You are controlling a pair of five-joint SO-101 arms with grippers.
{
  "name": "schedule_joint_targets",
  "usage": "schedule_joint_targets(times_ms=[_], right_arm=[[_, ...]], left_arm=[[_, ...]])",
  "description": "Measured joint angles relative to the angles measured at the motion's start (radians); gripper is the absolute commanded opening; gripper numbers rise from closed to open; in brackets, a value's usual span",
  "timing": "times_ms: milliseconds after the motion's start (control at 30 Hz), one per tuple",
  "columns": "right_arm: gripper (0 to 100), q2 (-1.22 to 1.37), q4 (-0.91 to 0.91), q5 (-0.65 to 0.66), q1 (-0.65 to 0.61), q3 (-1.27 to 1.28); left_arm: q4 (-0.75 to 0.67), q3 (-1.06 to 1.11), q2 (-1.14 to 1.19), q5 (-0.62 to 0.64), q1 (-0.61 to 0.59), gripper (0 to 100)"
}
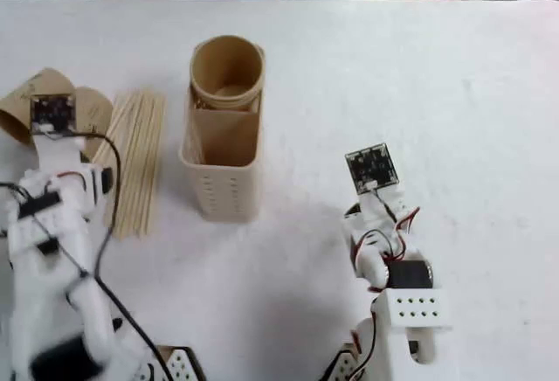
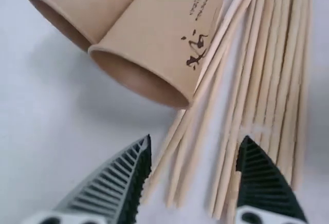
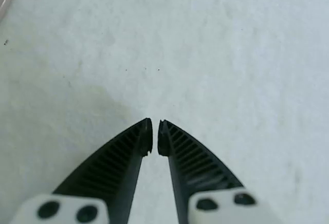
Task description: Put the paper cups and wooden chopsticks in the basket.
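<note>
Left tool (image 2: 196, 147) gaped above the wooden chopsticks (image 2: 267, 80).
Right tool (image 3: 155, 131), tips together, hung over the worktop (image 3: 205, 39).

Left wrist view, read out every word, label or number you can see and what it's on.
Nearer paper cup: dark brush-style characters plus a line of small print on its side, too blurred to read.
Farther paper cup: a scrap of dark print at the picture's edge, cut off, unreadable.
Wooden chopsticks: no writing.
</note>
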Motion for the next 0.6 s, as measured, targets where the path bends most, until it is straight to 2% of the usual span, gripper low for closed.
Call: schedule_joint_targets(times_ms=[233, 600], right_arm=[[3.8, 0.0, 0.0, 0.0, 0.0, 0.0], [3.8, 0.0, 0.0, 0.0, -0.002, 0.0]], left_arm=[[-0.011, -0.192, 0.298, 0.006, 0.003, 27], [-0.011, -0.445, 0.522, 0.107, 0.097, 27]])
